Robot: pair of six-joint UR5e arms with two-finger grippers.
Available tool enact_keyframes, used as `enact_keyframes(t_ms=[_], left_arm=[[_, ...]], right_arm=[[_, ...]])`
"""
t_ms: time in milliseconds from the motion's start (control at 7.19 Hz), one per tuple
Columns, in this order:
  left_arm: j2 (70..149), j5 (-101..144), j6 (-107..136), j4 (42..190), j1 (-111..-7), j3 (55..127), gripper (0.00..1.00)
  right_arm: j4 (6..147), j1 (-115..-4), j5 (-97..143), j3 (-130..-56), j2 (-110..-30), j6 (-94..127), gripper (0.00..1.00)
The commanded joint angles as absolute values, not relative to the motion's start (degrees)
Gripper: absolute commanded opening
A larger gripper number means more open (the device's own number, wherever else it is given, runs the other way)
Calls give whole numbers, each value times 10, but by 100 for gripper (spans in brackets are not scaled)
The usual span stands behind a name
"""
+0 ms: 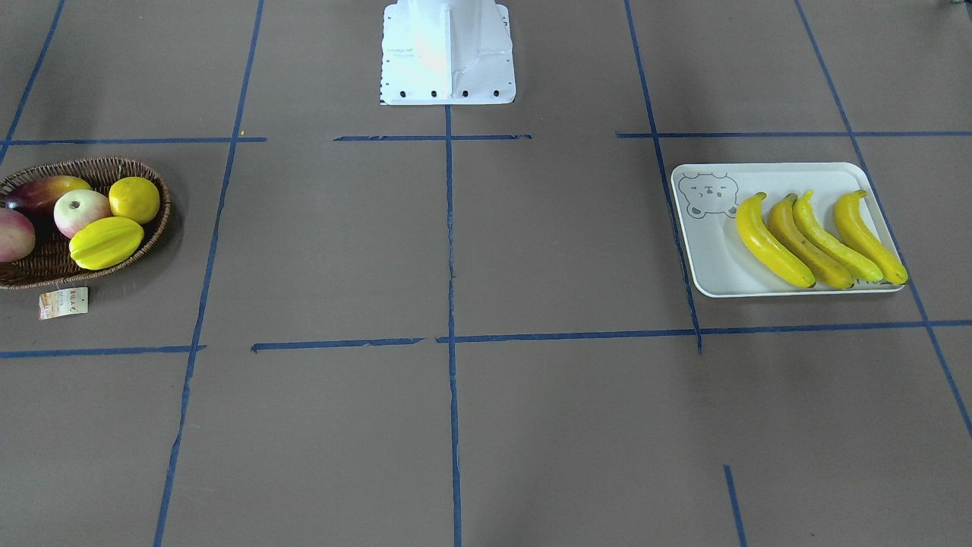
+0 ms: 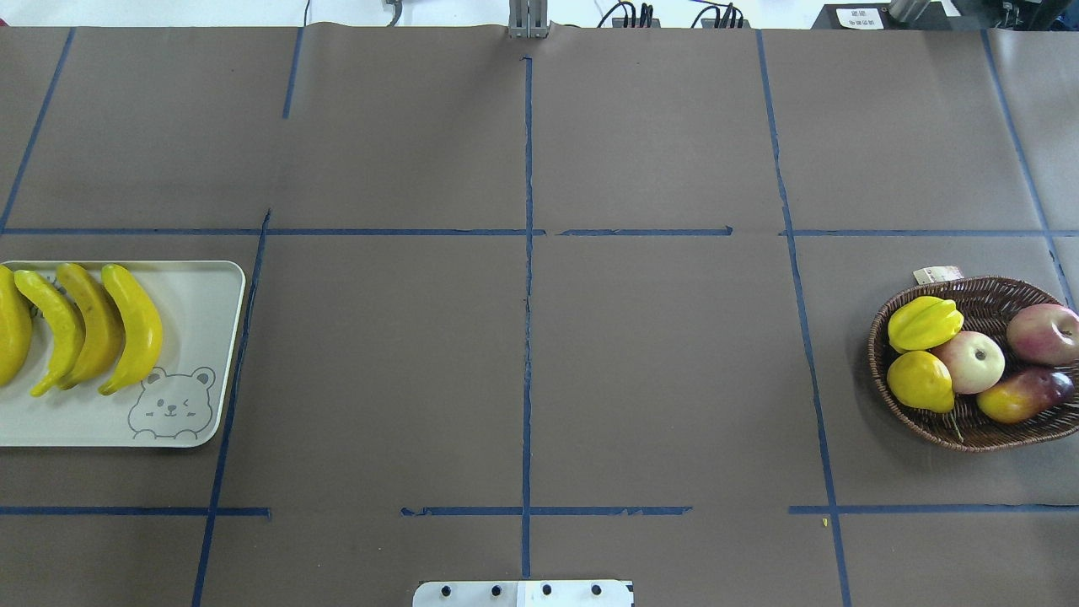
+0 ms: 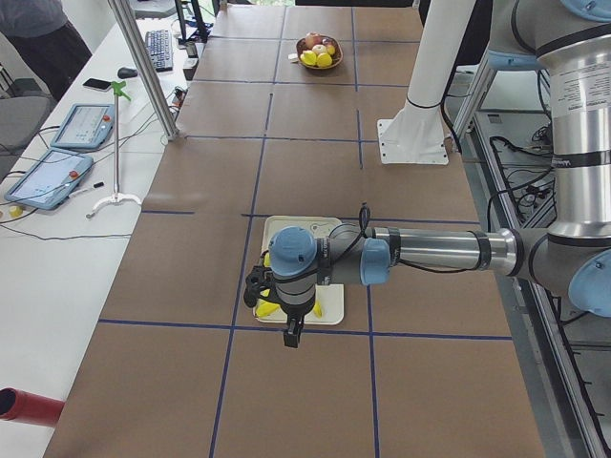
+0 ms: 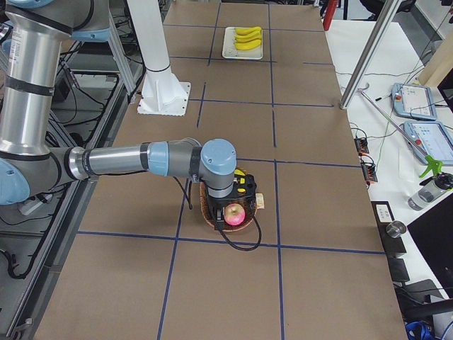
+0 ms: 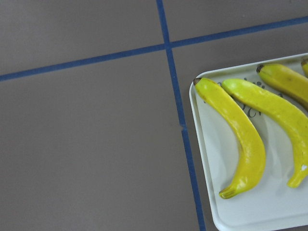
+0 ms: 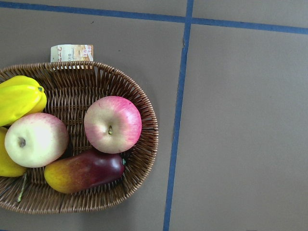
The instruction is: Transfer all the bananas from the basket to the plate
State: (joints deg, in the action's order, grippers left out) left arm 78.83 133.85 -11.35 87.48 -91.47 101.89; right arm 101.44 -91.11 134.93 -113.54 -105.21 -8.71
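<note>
The brown table (image 2: 539,337) is taped into blue squares. The left arm (image 3: 430,250) reaches out level over one end and the right arm (image 4: 120,159) over the other. The plate (image 1: 710,258) carries all four bananas (image 1: 805,239) side by side on the half away from its bear drawing. The left gripper (image 3: 291,336) hangs above the plate's outer edge, clear of the bananas; whether its fingers are parted I cannot tell. Well apart, the basket (image 2: 995,295) holds two apples (image 6: 113,124), a mango (image 6: 84,172), a lemon (image 2: 920,381) and a starfruit (image 2: 925,324), with its tag (image 6: 72,53) lying just outside the rim. The right gripper (image 4: 219,216) hangs over the basket; its state cannot be told either.
</note>
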Motion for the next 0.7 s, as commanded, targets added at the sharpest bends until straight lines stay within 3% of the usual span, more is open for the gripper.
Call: enact_keyframes(t_ms=[0,557], left_arm=[[781,1332,-113,879,-917,1016,100],[765,1298,-116,880,-917,1028,100]], right_arm=[[1014,-911,1350,-1136,-1052,-87,99],[1014,-911,1350,-1135,-1053,-90,100]])
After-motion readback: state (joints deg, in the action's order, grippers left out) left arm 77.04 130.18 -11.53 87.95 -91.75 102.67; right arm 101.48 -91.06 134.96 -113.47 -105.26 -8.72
